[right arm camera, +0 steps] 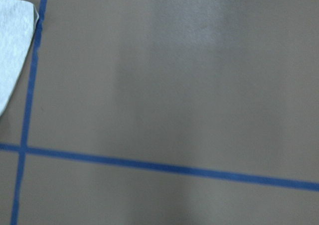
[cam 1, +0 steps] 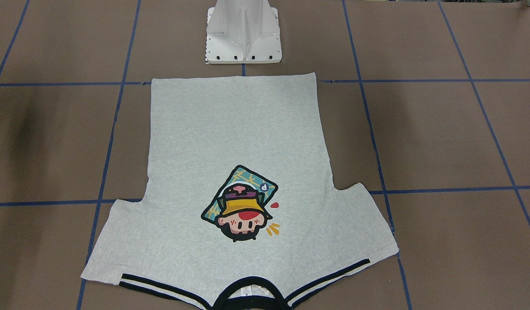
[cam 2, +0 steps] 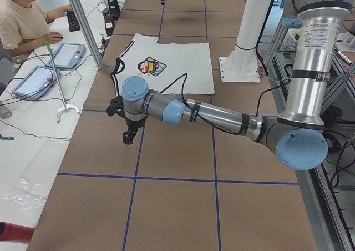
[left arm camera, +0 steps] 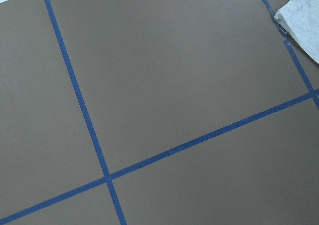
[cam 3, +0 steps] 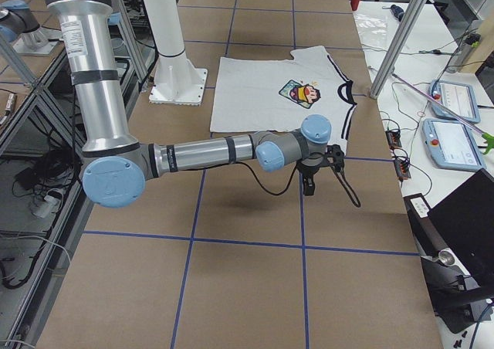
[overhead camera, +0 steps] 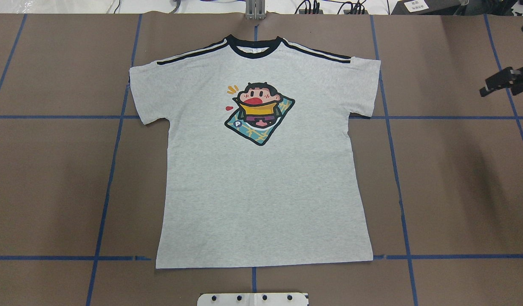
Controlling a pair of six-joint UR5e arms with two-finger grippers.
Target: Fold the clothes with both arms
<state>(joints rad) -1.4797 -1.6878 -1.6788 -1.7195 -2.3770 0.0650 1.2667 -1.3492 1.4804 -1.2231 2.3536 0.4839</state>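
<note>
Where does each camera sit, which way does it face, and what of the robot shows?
Front-facing: across the table, facing the pedestal; no arm shows.
Overhead: above the table on the pedestal's side, looking down; right gripper at right edge.
Exterior left: table's end; left arm near.
Exterior right: opposite end; right arm near.
Left wrist: down on table, no gripper.
Right wrist: likewise.
Shared: the T-shirt appears in all six.

The only legible mark is a white letter P (overhead camera: 237, 123) on the T-shirt's (overhead camera: 261, 204) cartoon print (overhead camera: 259, 114).
</note>
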